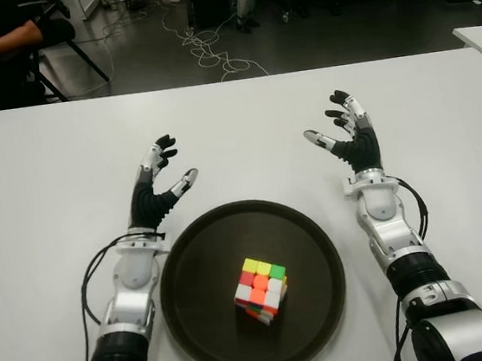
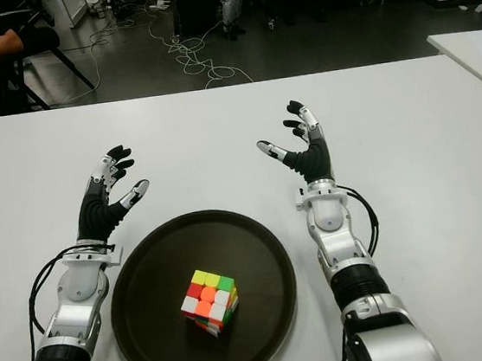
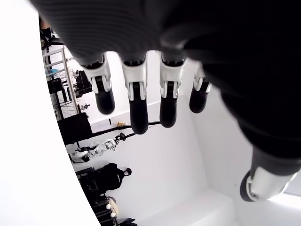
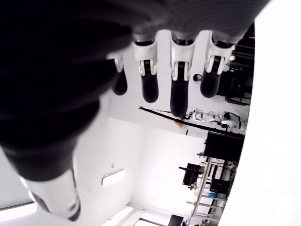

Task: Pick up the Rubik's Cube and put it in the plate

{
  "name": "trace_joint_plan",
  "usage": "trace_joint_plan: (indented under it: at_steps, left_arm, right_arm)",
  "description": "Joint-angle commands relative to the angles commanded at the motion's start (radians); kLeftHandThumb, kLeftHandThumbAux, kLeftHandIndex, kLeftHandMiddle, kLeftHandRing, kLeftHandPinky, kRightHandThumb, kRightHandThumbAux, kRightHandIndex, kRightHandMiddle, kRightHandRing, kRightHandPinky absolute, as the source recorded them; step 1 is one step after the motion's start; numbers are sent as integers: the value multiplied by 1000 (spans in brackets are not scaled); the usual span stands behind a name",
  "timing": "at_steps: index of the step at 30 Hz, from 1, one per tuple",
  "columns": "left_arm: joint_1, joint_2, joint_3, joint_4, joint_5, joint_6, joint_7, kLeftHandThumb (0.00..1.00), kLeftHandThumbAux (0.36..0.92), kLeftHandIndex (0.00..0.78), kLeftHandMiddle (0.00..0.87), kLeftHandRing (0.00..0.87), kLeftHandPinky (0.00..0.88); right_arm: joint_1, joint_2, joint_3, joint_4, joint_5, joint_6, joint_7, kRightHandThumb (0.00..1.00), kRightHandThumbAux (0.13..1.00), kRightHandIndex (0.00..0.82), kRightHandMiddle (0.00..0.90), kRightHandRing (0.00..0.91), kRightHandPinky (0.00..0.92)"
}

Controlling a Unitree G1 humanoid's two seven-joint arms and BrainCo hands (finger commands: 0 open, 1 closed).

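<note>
Multicoloured Rubik's Cube (image 1: 261, 290) already inside dark plate (image 1: 197, 255) on white bench (image 1: 48, 168). Left hand (image 1: 157, 188) and right hand (image 1: 347, 138) flanking, fingers spread, empty. Risk: nudging plate while retracting.

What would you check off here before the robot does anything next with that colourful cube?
1. Rubik's Cube inside the plate: ok, it sits on the dark surface, within the rim.
2. Cube free of any grasp: ok, neither hand touches it.
3. Left robot hand empty: ok, fingers spread, beside the plate's left far edge.
4. Right robot hand empty: ok, fingers spread, beyond the plate's right side.
5. Cube resting flat: cannot tell, it may sit slightly tilted.
6. Plate fully on the white table: ok in the far part; its near edge is cut off from view.
</note>
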Motion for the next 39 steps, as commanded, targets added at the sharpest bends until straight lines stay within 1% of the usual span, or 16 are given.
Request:
trace_joint_plan:
  at_steps: [7,11,14,18,24,26,28,32,35,39]
  left_arm:
    - [1,-2,0,2,-8,-5,-6,55,591,97,161,145,114]
    - [0,-3,0,1,-3,-4,-3,54,590,100,168,153,111]
    - [-2,-4,-1,3,2,-4,4,54,591,101,170,152,110]
    - [-4,-4,0,8,7,-13,10,56,594,101,169,157,116]
    - [-2,-5,0,4,6,-13,8,55,595,102,169,146,89]
    - [-1,-7,0,3,4,-12,6,57,601,105,170,147,95]
    - [0,-9,1,1,3,-9,6,58,603,105,172,151,108]
    - [-4,-10,2,9,7,-7,13,58,602,105,173,161,128]
    - [-5,-10,4,11,9,-6,16,61,600,102,172,165,132]
    - [-4,-10,5,9,5,-4,14,60,592,97,167,158,116]
  right_arm:
    - [7,0,-6,-4,10,-20,6,150,771,152,225,255,242]
    - [10,-1,-9,-6,16,-27,12,164,775,154,228,259,250]
    - [22,0,-9,-22,21,-30,20,169,775,156,228,258,248]
    - [70,11,-1,-109,26,-17,35,185,774,159,225,249,229]
    - [92,17,-1,-158,35,6,51,191,774,157,227,246,220]
    - [119,23,3,-210,37,21,58,189,775,154,226,246,219]
    - [144,28,6,-262,38,41,64,187,776,153,226,246,217]
    - [173,38,6,-334,50,86,75,200,780,160,229,245,213]
    - [203,44,9,-397,56,122,84,214,781,167,231,245,210]
    - [237,49,13,-467,60,165,96,232,785,174,233,245,211]
